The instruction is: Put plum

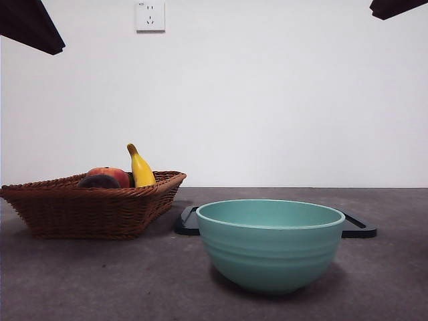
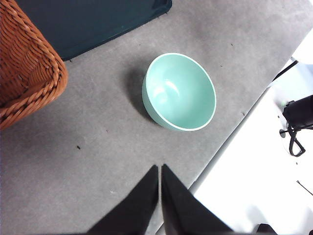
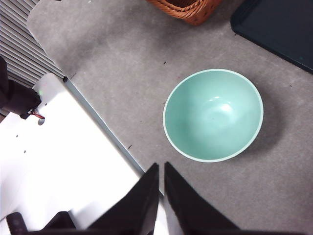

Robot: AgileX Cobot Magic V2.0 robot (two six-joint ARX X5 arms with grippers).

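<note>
The dark, rounded plum (image 1: 99, 181) lies in the woven wicker basket (image 1: 67, 210) beside a glossy banana (image 1: 140, 168). A smooth teal bowl (image 1: 271, 244) sits on the grey surface (image 1: 100, 281). Both grippers, left (image 2: 160, 169) and right (image 3: 161, 166), hang empty, jaws pressed together.

A dark plum (image 1: 99, 181) lies inside a brown wicker basket (image 1: 87, 210) that sits on the grey table at the left of the front view. Only its rounded top shows above the woven rim, a low dome of dull maroon-purple, almost black in the shade. It rests against a red-orange fruit (image 1: 110, 175) just behind it, the two touching or nearly so. A yellow banana (image 1: 140, 169) stands tilted just to the right of that pair, its tip rising well above the plum. The rest of the plum is hidden by the basket wall. Neither wrist view shows the plum; only a part of the basket appears there.
</note>
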